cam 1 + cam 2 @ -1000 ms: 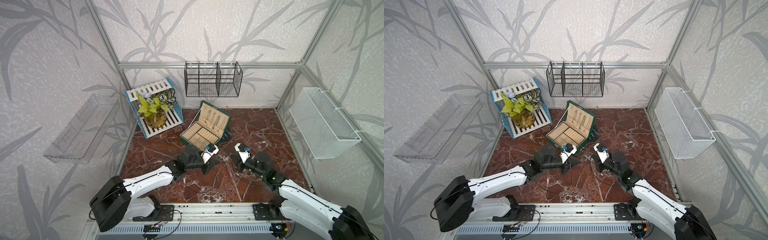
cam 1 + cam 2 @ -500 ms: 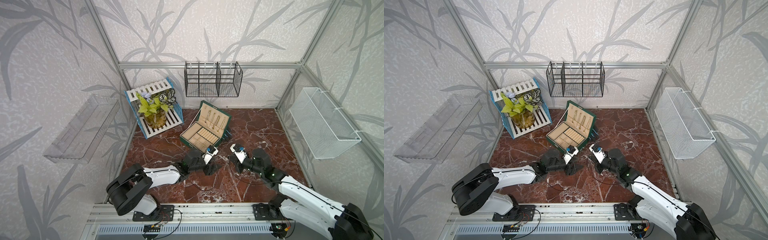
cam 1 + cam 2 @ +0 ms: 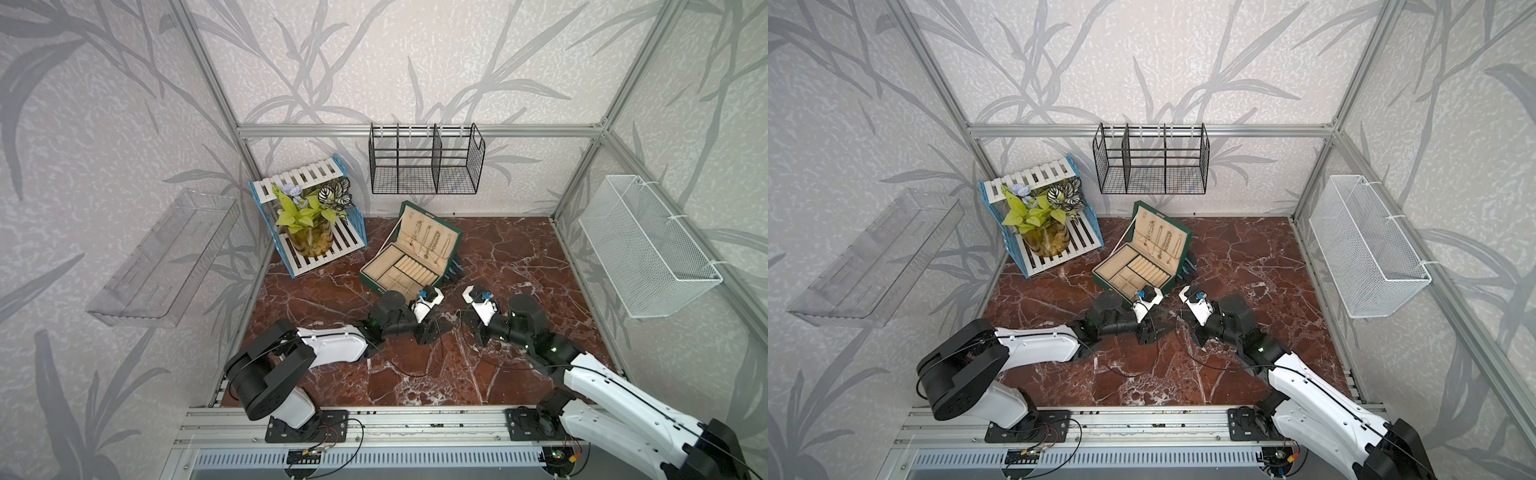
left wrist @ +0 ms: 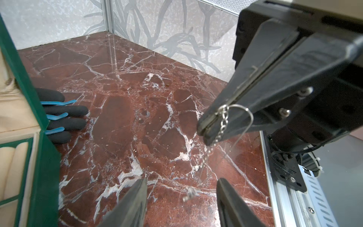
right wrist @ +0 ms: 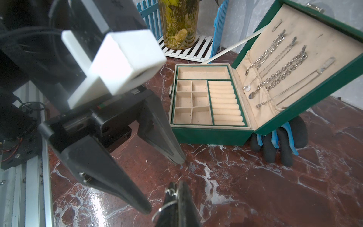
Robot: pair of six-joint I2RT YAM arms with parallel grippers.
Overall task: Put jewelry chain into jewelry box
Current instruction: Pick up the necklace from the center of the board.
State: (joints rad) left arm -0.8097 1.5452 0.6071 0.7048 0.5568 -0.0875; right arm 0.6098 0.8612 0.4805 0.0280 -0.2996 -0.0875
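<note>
Tabletop [image 4: 137, 110]: red marble is lying bare beneath both hands.
Jewelry box [image 5: 210, 102]: sitting open just beyond the left hand, cream compartments facing up; rigid and steady.
Left hand [image 4: 181, 198]: fingers are standing spread, holding nothing.
Right hand [image 4: 205, 130]: fingers are pressing together, pinching the chain near its ring end.
Jewelry chain [image 4: 221, 125]: dangling from the right hand toward the left; likely light, limp, slippery and prone to swinging. Best gripped on the links near the clasp.
</note>
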